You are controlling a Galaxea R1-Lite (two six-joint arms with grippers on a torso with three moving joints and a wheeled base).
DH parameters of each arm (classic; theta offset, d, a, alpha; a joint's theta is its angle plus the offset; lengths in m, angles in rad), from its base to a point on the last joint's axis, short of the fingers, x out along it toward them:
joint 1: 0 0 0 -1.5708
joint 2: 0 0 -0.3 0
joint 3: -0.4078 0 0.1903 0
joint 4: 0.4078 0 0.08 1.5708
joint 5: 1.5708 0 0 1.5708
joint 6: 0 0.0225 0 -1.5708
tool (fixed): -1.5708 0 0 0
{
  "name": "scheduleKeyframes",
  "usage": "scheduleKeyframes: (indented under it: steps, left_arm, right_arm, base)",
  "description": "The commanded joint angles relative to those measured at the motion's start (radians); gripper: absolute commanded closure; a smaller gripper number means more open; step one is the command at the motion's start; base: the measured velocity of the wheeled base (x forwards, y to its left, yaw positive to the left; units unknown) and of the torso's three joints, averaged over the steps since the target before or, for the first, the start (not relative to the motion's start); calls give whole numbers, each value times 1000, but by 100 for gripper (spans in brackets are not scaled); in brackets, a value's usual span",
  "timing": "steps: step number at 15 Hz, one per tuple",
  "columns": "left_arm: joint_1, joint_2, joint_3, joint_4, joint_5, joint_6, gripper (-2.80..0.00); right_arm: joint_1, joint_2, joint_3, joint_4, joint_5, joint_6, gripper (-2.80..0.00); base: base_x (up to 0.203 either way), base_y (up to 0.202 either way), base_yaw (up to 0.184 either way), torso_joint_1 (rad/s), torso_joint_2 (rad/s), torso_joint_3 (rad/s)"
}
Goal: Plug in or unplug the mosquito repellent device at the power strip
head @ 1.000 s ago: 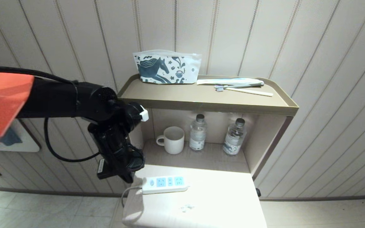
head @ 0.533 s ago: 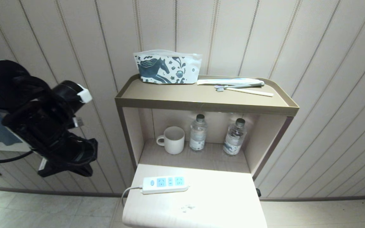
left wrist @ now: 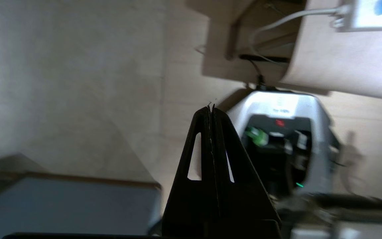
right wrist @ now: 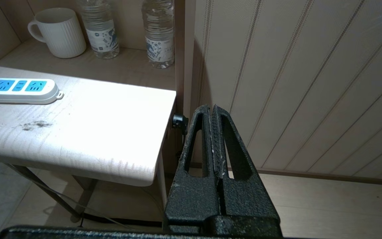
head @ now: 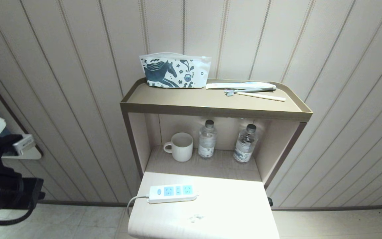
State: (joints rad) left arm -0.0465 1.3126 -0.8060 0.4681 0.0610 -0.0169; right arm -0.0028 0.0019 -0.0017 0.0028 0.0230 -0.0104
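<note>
Panelled wall behind, white bench carrying the power strip, sockets bare; no repellent device visible. Both my jaws are clenched, empty. It's probably light, slick plastic: grip its body.

There are two water bottles, one mug, one power strip, one pouch.

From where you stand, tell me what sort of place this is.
Probably a hotel room or bedroom corner. A small stand against a panelled wall holds a printed toiletry pouch and a toothbrush on top, with a white mug and two water bottles on the shelf below.
</note>
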Motion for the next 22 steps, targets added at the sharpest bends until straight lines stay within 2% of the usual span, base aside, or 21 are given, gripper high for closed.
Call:
scheduleKeyframes:
  steps: [1,4,7,9,12,13,17,20,22]
  left_arm:
    - [25,-194,236,-240,39,55,0]
    - [35,-501,466,-331,87,120,0]
    - [38,-834,634,-349,93,201,0]
    - [37,-1038,691,-351,42,281,0]
    - [38,-1279,776,-441,-41,383,0]
    - [39,-1309,802,-477,-68,396,0]
    - [39,-1313,806,-500,-70,389,0]
    - [39,-1313,806,-454,-125,396,0]
    - [39,-1313,806,-459,-125,389,0]
  right_arm:
    - [0,0,0,0,1,0,0]
    - [0,1,0,0,0,0,0]
    - [0,0,0,0,0,0,0]
    - [0,0,0,0,1,0,0]
    - [0,0,0,0,0,0,0]
    - [0,0,0,0,0,0,0]
    - [0,0,0,0,1,0,0]
    - [0,0,0,0,0,0,0]
    - [0,1,0,0,0,0,0]
  base:
    - [0,0,0,0,0,0]
    - [0,0,0,0,0,0]
    - [0,0,0,0,0,0]
    - [0,0,0,0,0,0]
    - [0,0,0,0,0,0]
    - [0,0,0,0,0,0]
    - [0,0,0,0,0,0]
    - [0,0,0,0,0,0]
    - [0,0,0,0,0,0]
